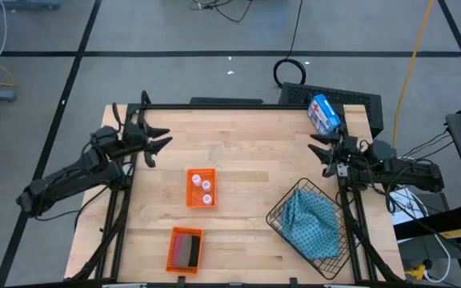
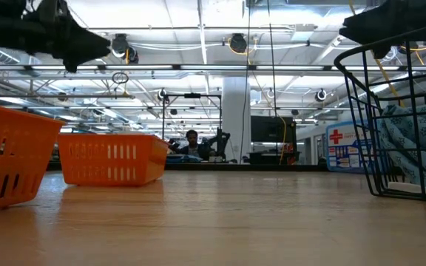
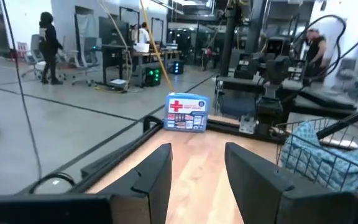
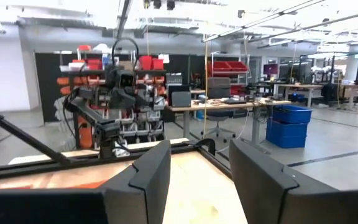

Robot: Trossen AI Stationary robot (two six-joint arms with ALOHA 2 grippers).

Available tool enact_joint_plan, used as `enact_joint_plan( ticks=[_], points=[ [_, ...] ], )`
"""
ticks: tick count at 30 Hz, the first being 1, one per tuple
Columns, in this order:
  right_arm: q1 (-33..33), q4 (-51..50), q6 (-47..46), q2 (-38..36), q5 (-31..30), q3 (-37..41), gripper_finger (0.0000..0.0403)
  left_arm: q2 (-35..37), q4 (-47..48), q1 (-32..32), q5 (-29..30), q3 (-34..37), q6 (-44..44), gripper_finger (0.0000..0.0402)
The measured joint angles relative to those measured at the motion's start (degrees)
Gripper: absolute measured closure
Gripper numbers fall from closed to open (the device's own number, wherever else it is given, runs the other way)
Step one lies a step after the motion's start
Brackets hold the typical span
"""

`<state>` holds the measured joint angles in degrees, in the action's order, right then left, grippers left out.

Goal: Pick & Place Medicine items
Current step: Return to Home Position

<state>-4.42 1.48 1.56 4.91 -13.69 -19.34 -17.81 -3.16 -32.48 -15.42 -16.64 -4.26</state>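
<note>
Three tiny white round vials (image 1: 205,188) lie in a small orange basket (image 1: 200,188) at the table's middle. A second orange basket (image 1: 185,249) near the front edge holds short dark and pinkish cylinders (image 1: 186,248). My left gripper (image 1: 160,142) hovers open and empty over the table's far left. My right gripper (image 1: 318,154) hovers open and empty at the table's right, level above the wood. Both baskets show in the low view (image 2: 109,159).
A blue-and-white box with a red cross (image 1: 323,114) lies at the far right corner. A black wire basket (image 1: 310,228) with blue cloth (image 1: 310,224) stands at the front right. Bare wood lies between the two grippers. People show in the room beyond.
</note>
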Motion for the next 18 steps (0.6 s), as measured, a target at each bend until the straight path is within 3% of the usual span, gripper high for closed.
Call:
enact_joint_plan(
  ticks=[7,13,18],
  points=[
    [-0.5,3.2,-0.8,-2.5,0.0,3.7,0.0248,0.1,-12.0,7.9,-0.4,8.5,-2.3,0.0245],
    [-0.5,2.4,-0.5,-2.5,0.0,3.7,0.0248,0.1,-11.3,15.6,9.4,12.0,-1.4,0.0245],
    [-0.5,-0.7,-0.9,-2.7,0.0,3.7,0.0248,2.8,-10.1,17.0,11.7,13.2,0.8,0.0245]
  ],
)
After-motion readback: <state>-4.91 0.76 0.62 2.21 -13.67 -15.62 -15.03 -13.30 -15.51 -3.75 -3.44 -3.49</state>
